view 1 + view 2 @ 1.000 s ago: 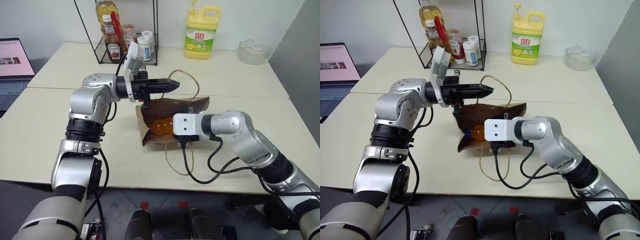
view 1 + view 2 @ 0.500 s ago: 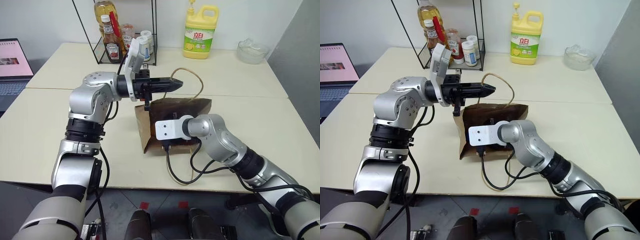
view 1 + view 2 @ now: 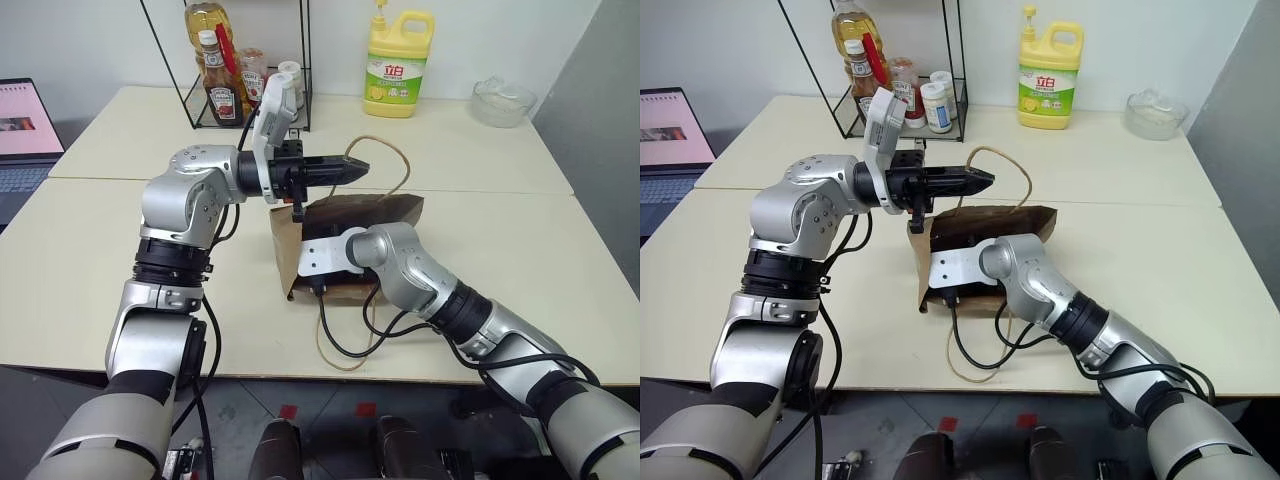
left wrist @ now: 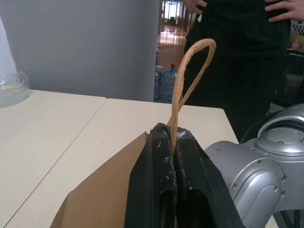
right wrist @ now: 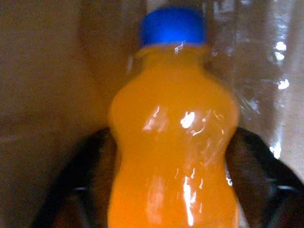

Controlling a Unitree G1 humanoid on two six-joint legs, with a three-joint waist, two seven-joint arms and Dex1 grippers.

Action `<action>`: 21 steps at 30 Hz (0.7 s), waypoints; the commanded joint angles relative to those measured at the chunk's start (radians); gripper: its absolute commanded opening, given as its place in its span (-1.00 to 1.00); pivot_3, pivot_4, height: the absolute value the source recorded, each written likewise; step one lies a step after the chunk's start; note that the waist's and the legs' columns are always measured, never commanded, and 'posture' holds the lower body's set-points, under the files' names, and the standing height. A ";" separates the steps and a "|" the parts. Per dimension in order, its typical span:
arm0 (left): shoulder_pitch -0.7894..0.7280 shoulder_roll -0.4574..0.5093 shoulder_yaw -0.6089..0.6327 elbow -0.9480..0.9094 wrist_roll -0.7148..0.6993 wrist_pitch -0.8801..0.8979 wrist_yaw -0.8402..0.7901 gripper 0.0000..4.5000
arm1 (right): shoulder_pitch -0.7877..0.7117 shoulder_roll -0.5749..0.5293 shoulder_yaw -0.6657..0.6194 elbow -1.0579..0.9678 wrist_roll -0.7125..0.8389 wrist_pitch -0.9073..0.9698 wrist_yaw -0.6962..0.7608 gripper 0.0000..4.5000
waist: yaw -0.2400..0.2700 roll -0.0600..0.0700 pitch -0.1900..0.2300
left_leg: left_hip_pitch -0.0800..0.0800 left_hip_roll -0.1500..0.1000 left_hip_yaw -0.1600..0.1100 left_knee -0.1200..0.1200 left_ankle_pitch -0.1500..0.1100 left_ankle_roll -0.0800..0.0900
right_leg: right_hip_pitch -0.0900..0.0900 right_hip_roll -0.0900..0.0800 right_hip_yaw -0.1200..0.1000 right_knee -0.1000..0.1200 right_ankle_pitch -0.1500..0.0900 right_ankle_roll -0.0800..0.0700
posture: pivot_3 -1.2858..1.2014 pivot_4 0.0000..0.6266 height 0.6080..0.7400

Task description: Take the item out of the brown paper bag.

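Observation:
The brown paper bag (image 3: 385, 210) lies on the table with its mouth open. My left gripper (image 3: 352, 168) is shut on one tan cord handle (image 4: 190, 71) and holds it up above the bag. My right gripper (image 5: 173, 142) is inside the bag's mouth. In the right wrist view the item (image 5: 173, 118), a small bottle of orange liquid with a blue cap, stands between the two black fingers (image 5: 92, 156). The fingers are apart, one close on each side of the bottle. Whether they press on it I cannot tell.
At the back stand a wire rack (image 3: 240, 70) of bottles, a yellow detergent jug (image 3: 402, 62) and a glass bowl (image 3: 503, 100). A laptop (image 3: 25, 125) sits far left. A person (image 4: 237, 42) stands beyond the table. The bag's other cord loop (image 3: 340, 350) trails toward the front edge.
My right arm has swung left and pushed its gripper into the bag's mouth; the orange bottle, seen there before, is now covered by the wrist. The left gripper has held still.

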 commanded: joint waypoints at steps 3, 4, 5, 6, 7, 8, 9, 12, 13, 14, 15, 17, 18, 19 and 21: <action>0.000 0.009 0.027 -0.044 -0.017 -0.015 0.004 -1.00 | 0.034 -0.024 -0.051 -0.064 -0.006 -0.015 -0.010 0.19 | -0.001 0.000 0.000 | 0.000 0.000 0.000 0.000 0.000 0.000 | 0.000 0.000 0.000 0.001 0.000 0.000 | 0.03 -0.52 1.00; 0.001 0.011 0.027 -0.042 -0.014 -0.019 0.004 -1.00 | 0.045 -0.031 -0.063 -0.093 -0.005 -0.015 -0.012 0.19 | -0.001 0.000 0.000 | 0.000 0.000 0.000 0.000 0.000 0.000 | 0.000 0.000 0.000 0.000 0.000 0.000 | 0.03 -0.52 1.00; 0.002 0.013 0.026 -0.040 -0.012 -0.022 0.004 -1.00 | 0.053 -0.035 -0.071 -0.111 -0.005 -0.014 -0.013 0.19 | -0.001 0.000 0.000 | 0.000 0.000 0.000 0.000 0.000 0.000 | 0.000 0.000 0.000 0.000 0.000 0.000 | 0.03 -0.52 1.00; 0.003 0.014 0.026 -0.038 -0.010 -0.025 0.005 -1.00 | 0.063 -0.039 -0.080 -0.132 -0.005 -0.013 -0.015 0.19 | -0.001 0.000 0.000 | 0.000 0.000 0.000 0.000 0.000 0.000 | 0.000 0.000 0.000 0.000 0.000 0.000 | 0.03 -0.52 1.00; 0.003 0.016 0.027 -0.032 -0.007 -0.029 0.006 -1.00 | 0.081 -0.051 -0.099 -0.177 -0.001 -0.007 -0.010 0.19 | -0.001 0.000 0.000 | 0.000 0.000 0.000 0.000 0.000 0.000 | 0.000 0.000 0.000 0.000 0.000 0.000 | 0.03 -0.52 1.00; 0.002 0.019 0.027 -0.024 -0.002 -0.036 0.007 -1.00 | 0.097 -0.071 -0.118 -0.227 0.003 -0.005 -0.002 0.19 | 0.000 0.000 0.000 | 0.000 0.000 0.000 0.000 0.000 0.000 | 0.000 0.000 0.000 0.000 0.000 0.000 | 0.03 -0.52 1.00; 0.000 0.020 0.027 -0.015 0.002 -0.040 0.008 -1.00 | 0.113 -0.090 -0.136 -0.274 0.010 -0.004 0.010 0.19 | 0.000 0.000 0.000 | -0.001 0.000 0.000 0.000 0.000 0.000 | 0.000 0.000 0.000 0.000 0.000 0.000 | 0.03 -0.52 1.00; -0.007 0.020 0.025 0.007 0.008 -0.055 0.008 -1.00 | 0.138 -0.121 -0.172 -0.352 0.029 -0.003 0.029 0.17 | 0.000 0.000 0.000 | -0.001 0.000 0.000 0.000 0.000 0.000 | 0.000 0.000 0.000 -0.001 0.000 0.000 | 0.03 -0.52 1.00; -0.010 0.019 0.024 0.013 0.010 -0.058 0.009 -1.00 | 0.144 -0.125 -0.181 -0.367 0.036 0.001 0.032 0.16 | -0.001 0.000 0.000 | -0.001 0.000 0.000 0.000 0.000 0.000 | 0.000 0.000 0.000 -0.001 0.000 0.000 | 0.03 -0.52 1.00; -0.013 0.018 0.023 0.018 0.011 -0.062 0.009 -1.00 | 0.146 -0.131 -0.186 -0.378 0.039 -0.003 0.033 0.15 | -0.002 0.000 0.000 | -0.001 0.000 0.000 0.000 0.000 0.000 | 0.000 0.000 0.000 -0.001 0.000 0.000 | 0.03 -0.52 1.00; -0.016 0.017 0.022 0.024 0.012 -0.066 0.009 -1.00 | 0.150 -0.132 -0.193 -0.387 0.044 -0.002 0.035 0.13 | -0.003 0.000 0.000 | -0.001 0.000 0.000 0.000 0.000 0.000 | 0.000 0.000 0.000 0.000 0.000 0.000 | 0.03 -0.52 1.00; -0.020 0.015 0.020 0.030 0.013 -0.071 0.009 -1.00 | 0.154 -0.134 -0.200 -0.397 0.047 -0.006 0.033 0.12 | -0.004 0.000 0.000 | -0.001 0.000 0.000 0.000 0.000 0.000 | -0.001 0.000 0.000 -0.001 0.000 0.000 | 0.03 -0.52 1.00; -0.021 0.014 0.019 0.032 0.013 -0.073 0.009 -1.00 | 0.156 -0.134 -0.205 -0.404 0.052 -0.004 0.033 0.12 | -0.004 0.000 0.000 | -0.001 0.000 0.000 0.000 0.000 0.000 | -0.001 0.000 0.000 -0.001 0.000 0.000 | 0.03 -0.52 1.00; -0.022 0.014 0.019 0.034 0.013 -0.074 0.009 -1.00 | 0.159 -0.132 -0.212 -0.412 0.057 0.001 0.031 0.12 | -0.004 0.000 0.000 | -0.001 0.000 0.000 -0.001 0.000 0.000 | -0.001 0.000 0.000 -0.001 0.000 0.000 | 0.03 -0.52 1.00; -0.022 0.014 0.019 0.035 0.014 -0.076 0.008 -1.00 | 0.163 -0.135 -0.222 -0.431 0.069 0.004 0.030 0.10 | -0.004 0.000 0.000 | -0.001 0.000 0.000 -0.001 0.000 0.000 | -0.001 0.000 0.000 -0.001 0.000 0.000 | 0.03 -0.52 1.00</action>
